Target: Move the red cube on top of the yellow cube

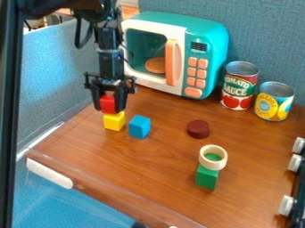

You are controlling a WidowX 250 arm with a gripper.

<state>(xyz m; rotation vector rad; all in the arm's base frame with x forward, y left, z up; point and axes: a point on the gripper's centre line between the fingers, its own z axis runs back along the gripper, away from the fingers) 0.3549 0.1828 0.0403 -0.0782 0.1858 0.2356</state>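
Counter [161, 156]: wood-grain, smooth, semi-gloss. Toy microwave [209, 33]: plastic, smooth w/ slight sheen. Red can [239, 84] & yellow can [274, 102]: metal tops, paper-look lbls. Yellow cube [113, 121]: matt, smooth. Wall panel [259, 35]: cloth, matt, rough.

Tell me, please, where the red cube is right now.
In the camera view's left half, the red cube is between the fingers of the gripper, just above the yellow cube and up and left of the blue cube.

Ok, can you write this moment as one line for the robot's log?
end effector: holding red cube | red cube: right over yellow cube, contact unclear | blue cube: beside yellow cube | release: not yet
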